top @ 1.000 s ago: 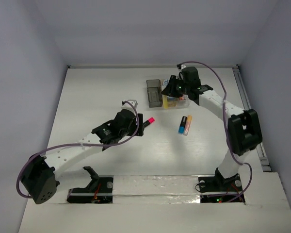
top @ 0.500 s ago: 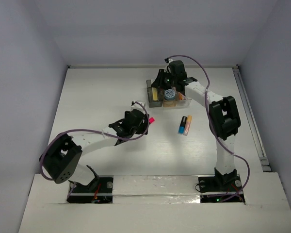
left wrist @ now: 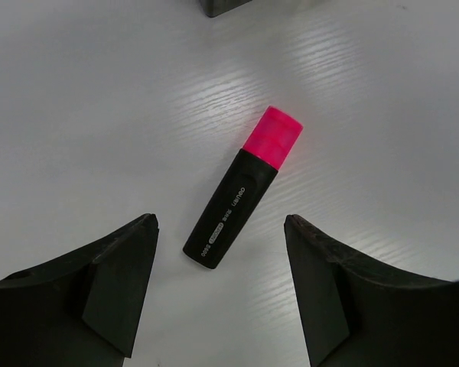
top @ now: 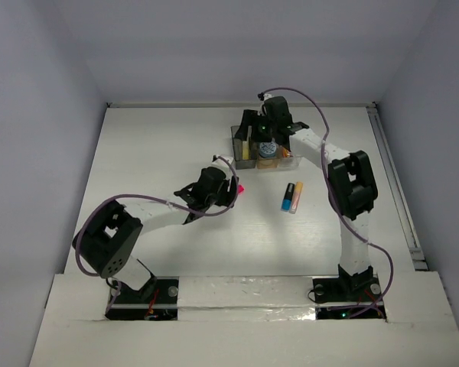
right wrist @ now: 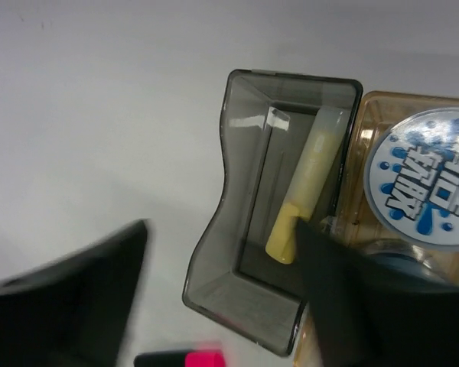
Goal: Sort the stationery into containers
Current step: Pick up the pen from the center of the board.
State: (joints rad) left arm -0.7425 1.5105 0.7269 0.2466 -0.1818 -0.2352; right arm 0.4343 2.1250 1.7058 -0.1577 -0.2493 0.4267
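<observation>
Two bits of writing show up, and neither is easy going. The pink-capped black highlighter (left wrist: 233, 191) has a line of tiny white print along its barrel in the left wrist view, too small for me to read for sure. The round blue-and-white disc (right wrist: 421, 191) at the right edge of the right wrist view has chunky blue block letters, but they're turned sideways and cut off by the frame, so no luck there either. The left gripper (left wrist: 220, 225) is spread wide, one dark finger in each lower corner of its view. The pink-capped highlighter lies flat on the white table (left wrist: 76, 92) in the gap between the fingers, slanted with the cap toward the upper right and touching neither one, so nothing is held. The right gripper (right wrist: 222, 229) is gaping too, fingers blurred across the bottom of its view with nothing between them. It hangs over the dark grey translucent plastic bin (right wrist: 233, 138), where a yellow highlighter (right wrist: 306, 191) lies against the right-hand wall. The disc sits in the amber-brown translucent bin (right wrist: 371, 126) joined right beside it. In the top view, a blue highlighter (top: 288, 197) and an orange highlighter (top: 297, 196) lie side by side on the table, right of centre, just below the bins.
</observation>
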